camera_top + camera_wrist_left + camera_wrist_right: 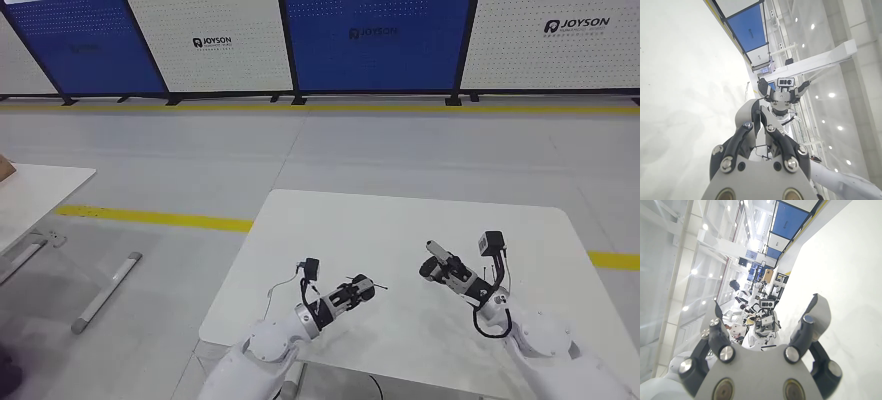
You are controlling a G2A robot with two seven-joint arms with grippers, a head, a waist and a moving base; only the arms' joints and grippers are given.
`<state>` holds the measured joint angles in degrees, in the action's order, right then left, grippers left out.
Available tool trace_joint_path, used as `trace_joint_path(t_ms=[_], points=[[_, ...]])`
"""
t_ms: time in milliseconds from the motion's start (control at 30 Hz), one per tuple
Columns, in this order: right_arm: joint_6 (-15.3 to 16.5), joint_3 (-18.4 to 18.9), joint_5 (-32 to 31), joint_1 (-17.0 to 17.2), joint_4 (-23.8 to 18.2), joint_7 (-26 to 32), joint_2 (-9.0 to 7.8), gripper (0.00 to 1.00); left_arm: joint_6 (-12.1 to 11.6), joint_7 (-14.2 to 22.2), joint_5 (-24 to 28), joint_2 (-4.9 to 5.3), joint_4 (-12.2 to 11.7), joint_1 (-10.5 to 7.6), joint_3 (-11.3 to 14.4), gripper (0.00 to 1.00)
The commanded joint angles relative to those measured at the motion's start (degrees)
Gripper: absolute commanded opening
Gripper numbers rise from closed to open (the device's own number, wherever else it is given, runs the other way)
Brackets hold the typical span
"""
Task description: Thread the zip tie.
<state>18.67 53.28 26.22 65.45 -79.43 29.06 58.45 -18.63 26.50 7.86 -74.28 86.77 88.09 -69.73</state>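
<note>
In the top view, I have the left gripper [358, 291] over the near part of the white table [400, 215]. Its fingers are drawn narrow, and a thin black strand, the zip tie [376, 286], sticks out at its tips. The tie's long axis runs roughly crosswise, leading away from the left gripper toward the right gripper [436, 262]. That one sits just beyond the tie's free end, apart from it and slightly farther up the table than the left gripper.

In the left wrist view, the left gripper's fingers [745, 117] are nearly together. I judge that they pinch the tie, though the contact itself is hidden between the pads. Past the tips, fine dark lines of the zip tie [747, 91] run on above the table; I can't tell head from tail, or whether one line is a shadow. Straight beyond the left gripper, the right gripper [784, 84] faces it with its jaws spread wide and empty.

In the right wrist view, the right gripper [768, 306] stands wide open, and the left gripper [763, 321] shows head-on between its fingers, farther off. The tie is too fine to pick out here.

By my read, the right gripper is the free one. For now it holds still, clear of the tie's loose end.
</note>
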Motion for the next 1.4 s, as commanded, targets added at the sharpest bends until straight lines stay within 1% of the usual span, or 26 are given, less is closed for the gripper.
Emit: trace_joint_path(t_ms=[0,200,233,267,300,333,433,467,533,567,633,667,700,733,1100,1133,1233,1333,1367], points=[[0.0,0.0,0.0,0.0,0.0,0.0,0.0,1.0,0.04,-0.04,-0.47,-0.01,0.02,-0.02,0.01,0.0],[-0.11,-0.02,-0.38,0.12,-0.29,-0.02,0.02,1.0,0.04,-0.04,-0.47,-0.01,0.02,-0.02,0.01,0.0],[-0.65,-0.2,-1.45,0.16,-1.26,2.04,-0.03,1.0,0.04,-0.04,-0.47,-0.01,0.02,-0.02,0.01,0.0],[-1.13,0.22,-1.22,-0.02,-1.72,4.52,-0.18,1.0,0.04,-0.04,-0.47,-0.01,0.02,-0.02,0.01,0.0],[-1.09,1.22,-2.85,-0.47,-1.98,5.73,-0.47,1.0,0.04,-0.04,-0.47,-0.01,0.02,-0.02,0.01,0.0],[-1.39,2.51,-6.85,-0.77,-2.88,6.46,-0.96,1.0,0.04,-0.04,-0.47,-0.01,0.02,-0.02,0.01,0.0],[-4.53,6.27,-12.47,-0.48,-6.45,7.59,-2.12,1.0,0.04,-0.04,-0.47,-0.01,0.02,-0.02,0.01,0.0],[-6.42,8.11,-14.03,-0.12,-8.47,9.0,-2.67,1.0,0.04,-0.04,-0.47,-0.01,0.02,-0.02,0.01,0.0],[-8.77,11.11,-16.05,0.66,-10.96,9.32,-3.39,1.0,0.04,-0.04,-0.47,-0.01,0.02,-0.02,0.01,0.0],[-11.22,12.56,-18.61,0.92,-12.39,9.92,-3.83,1.0,0.04,-0.04,-0.47,-0.01,0.02,-0.02,0.01,0.0],[-14.7,13.96,-24.01,0.78,-14.0,9.38,-4.28,1.0,0.04,-0.04,-0.47,-0.01,0.02,-0.02,0.01,0.0],[-17.32,13.9,-26.78,0.29,-14.3,9.94,-4.4,1.0,0.04,-0.04,-0.47,-0.01,0.02,-0.02,0.01,0.0],[-20.09,13.7,-29.4,-0.89,-14.64,10.46,-4.41,1.0,0.04,-0.04,-0.47,-0.01,0.02,-0.02,0.01,0.0],[-21.11,13.47,-29.86,-1.41,-14.78,10.15,-4.3,1.0,0.04,-0.04,-0.47,-0.01,0.02,-0.02,0.01,0.0],[-21.29,13.41,-29.74,-1.54,-14.8,10.0,-4.25,1.0,0.04,-0.04,-0.47,-0.01,0.02,-0.02,0.01,0.0],[-21.37,13.31,-30.77,-1.22,-14.77,9.49,-4.26,1.0,0.04,-0.04,-0.47,-0.01,0.02,-0.02,0.01,0.0],[-23.91,13.28,-36.67,-0.75,-16.88,9.78,-4.54,1.0,0.04,-0.04,-0.47,-0.01,0.02,-0.02,0.01,0.0],[-28.74,14.23,-44.61,-0.29,-20.7,12.05,-5.18,1.0,0.04,-0.04,-0.47,-0.01,0.02,-0.02,0.01,0.0],[-30.78,14.35,-47.34,-0.25,-22.21,14.11,-5.41,1.0,0.04,-0.04,-0.47,-0.01,0.02,-0.02,0.01,0.0]])
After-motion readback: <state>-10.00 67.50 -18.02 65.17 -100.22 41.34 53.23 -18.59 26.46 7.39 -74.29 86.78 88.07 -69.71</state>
